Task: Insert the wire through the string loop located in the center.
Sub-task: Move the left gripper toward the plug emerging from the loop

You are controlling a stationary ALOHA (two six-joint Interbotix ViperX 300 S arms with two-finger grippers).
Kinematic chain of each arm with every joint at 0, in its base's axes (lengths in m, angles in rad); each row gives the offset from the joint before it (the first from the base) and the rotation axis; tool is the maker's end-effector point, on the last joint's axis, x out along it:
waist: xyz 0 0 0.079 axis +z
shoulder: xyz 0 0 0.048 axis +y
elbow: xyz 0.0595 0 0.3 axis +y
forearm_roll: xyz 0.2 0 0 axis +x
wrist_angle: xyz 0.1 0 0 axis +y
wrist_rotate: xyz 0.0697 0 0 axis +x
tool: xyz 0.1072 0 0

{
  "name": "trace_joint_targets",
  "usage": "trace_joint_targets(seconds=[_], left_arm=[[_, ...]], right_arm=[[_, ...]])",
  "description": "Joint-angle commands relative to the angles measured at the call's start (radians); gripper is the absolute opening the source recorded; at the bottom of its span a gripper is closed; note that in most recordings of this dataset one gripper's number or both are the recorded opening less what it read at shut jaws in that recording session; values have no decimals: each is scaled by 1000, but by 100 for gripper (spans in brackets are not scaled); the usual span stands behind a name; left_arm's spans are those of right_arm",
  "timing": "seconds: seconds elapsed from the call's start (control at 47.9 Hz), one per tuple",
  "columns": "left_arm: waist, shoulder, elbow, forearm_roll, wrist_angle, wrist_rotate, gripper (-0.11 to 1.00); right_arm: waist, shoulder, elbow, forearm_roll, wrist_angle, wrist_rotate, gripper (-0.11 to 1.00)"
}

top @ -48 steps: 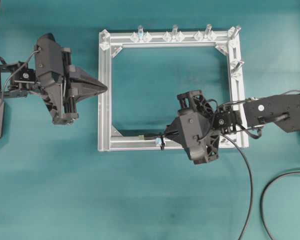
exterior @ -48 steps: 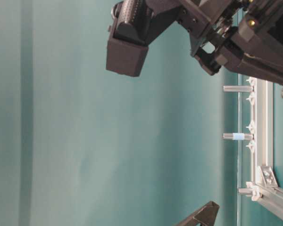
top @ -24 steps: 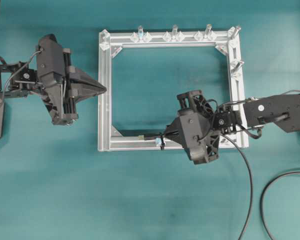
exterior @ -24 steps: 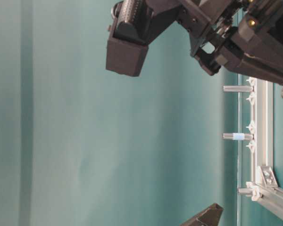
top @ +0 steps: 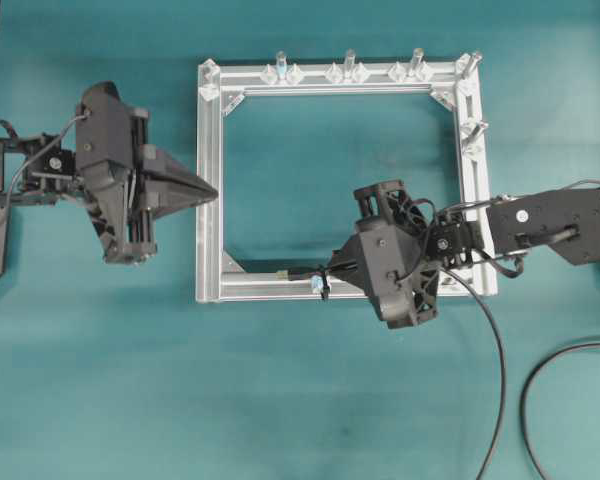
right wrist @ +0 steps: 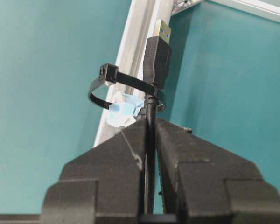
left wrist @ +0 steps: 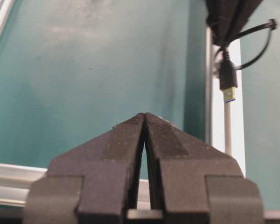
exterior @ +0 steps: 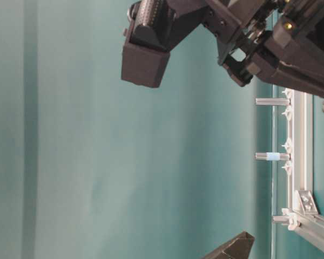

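**Wire clamped at the loop; left gripper closed over the frame's left side**

Overhead view: one square aluminium frame [top: 208,180] lies on the teal desk [top: 280,400]. The left arm reaches level from the left, its gripper [top: 208,190] with jaws together, tip over the frame's left bar. The right arm reaches in from the right, its gripper [top: 332,272] over the bottom bar, at the string loop [top: 322,281]. The wire [top: 495,380] trails from that gripper toward the bottom edge. Three upright bolts [top: 349,62] stand along the top bar.

Table-level view: one dark arm fills the upper right; three bolts project from the frame rail. Neither gripper's jaws can be judged here.

Left wrist view: jaws pressed together, holding nothing. One plug [left wrist: 228,85] shows beyond, beside the frame bar.

Right wrist view: jaws clamped on the wire just behind the plug. The plug lies past the single black loop, which encircles the cable at the plug's base; a bluish fitting [right wrist: 123,109] sits under it against the bar.
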Motion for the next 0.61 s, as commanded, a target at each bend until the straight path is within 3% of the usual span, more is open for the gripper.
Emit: trace_joint_targets(seconds=[0.0,0.271,0.584], left_arm=[[-32,-5,-32,3,-3,-5,6],[-186,-5,-37,0,43,-5,6],[-196,-5,-55,0,63,-5,6]], right_arm=[[-2,-12,-11,-3,-12,0,7],[-2,-12,-11,-3,-17,0,7],[-2,-12,-11,-8,-23,0,7]])
